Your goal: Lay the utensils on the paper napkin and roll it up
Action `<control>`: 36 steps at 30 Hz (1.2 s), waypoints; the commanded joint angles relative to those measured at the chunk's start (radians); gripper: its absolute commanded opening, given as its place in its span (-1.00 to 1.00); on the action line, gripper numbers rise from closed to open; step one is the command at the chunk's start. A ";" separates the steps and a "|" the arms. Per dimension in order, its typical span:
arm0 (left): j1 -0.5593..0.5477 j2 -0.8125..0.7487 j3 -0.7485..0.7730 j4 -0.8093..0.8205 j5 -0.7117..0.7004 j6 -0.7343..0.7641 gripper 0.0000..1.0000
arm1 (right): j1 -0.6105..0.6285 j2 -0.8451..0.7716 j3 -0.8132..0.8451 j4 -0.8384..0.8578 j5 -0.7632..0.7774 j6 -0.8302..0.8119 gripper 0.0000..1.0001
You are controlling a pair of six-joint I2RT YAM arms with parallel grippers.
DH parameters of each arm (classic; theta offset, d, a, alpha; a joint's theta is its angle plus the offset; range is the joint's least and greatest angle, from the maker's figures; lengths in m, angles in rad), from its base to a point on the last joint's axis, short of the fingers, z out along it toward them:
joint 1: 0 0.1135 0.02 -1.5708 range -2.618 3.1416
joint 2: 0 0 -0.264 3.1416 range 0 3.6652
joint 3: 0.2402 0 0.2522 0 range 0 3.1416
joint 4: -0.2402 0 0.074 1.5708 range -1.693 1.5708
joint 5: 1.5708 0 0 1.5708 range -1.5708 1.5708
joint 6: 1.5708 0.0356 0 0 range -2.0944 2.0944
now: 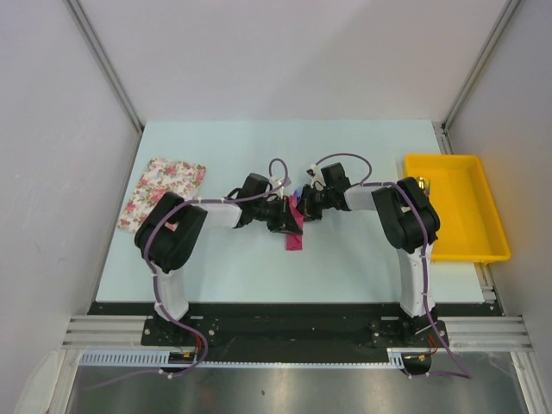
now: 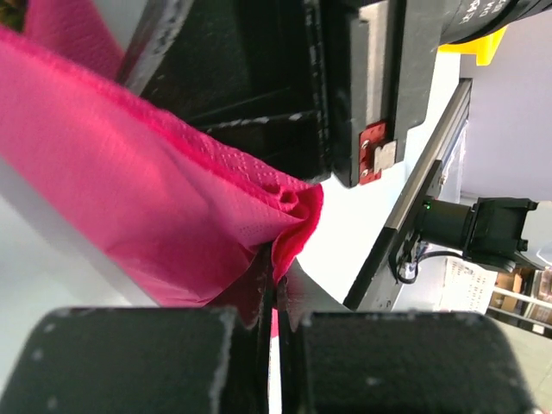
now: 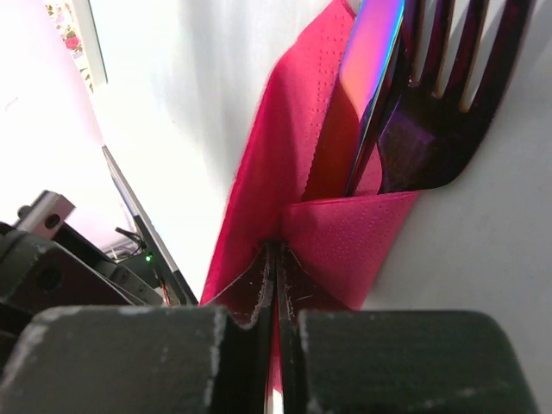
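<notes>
1. One paper napkin, magenta and folded, lies at the centre of the table, between both grippers.
2. Two utensils, a purple fork and a slim glossy blade, sit in the napkin's fold; their handles are hidden.
3. The left gripper and right gripper each have their jaws pinched onto napkin paper.
4. One floral cloth and one yellow tray; the tray's contents are indistinct.

The overhead camera looks steeply down from the near side, taking in the whole desk from afar. Each wrist camera peers along its own tool, the left tool and the right tool, at very close range. All three views share the pink napkin.
</notes>
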State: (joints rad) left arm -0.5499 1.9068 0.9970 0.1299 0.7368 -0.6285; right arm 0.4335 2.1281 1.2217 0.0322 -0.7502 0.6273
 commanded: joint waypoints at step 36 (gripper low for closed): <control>0.031 0.147 -0.100 0.229 0.105 -0.065 -0.99 | -0.088 -0.033 0.213 -0.287 -0.087 -0.129 0.12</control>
State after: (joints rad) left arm -0.5274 2.0422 0.9253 0.4198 0.8265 -0.7094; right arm 0.3328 2.0991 1.4193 -0.2642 -0.8036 0.4778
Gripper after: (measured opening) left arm 0.007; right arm 0.540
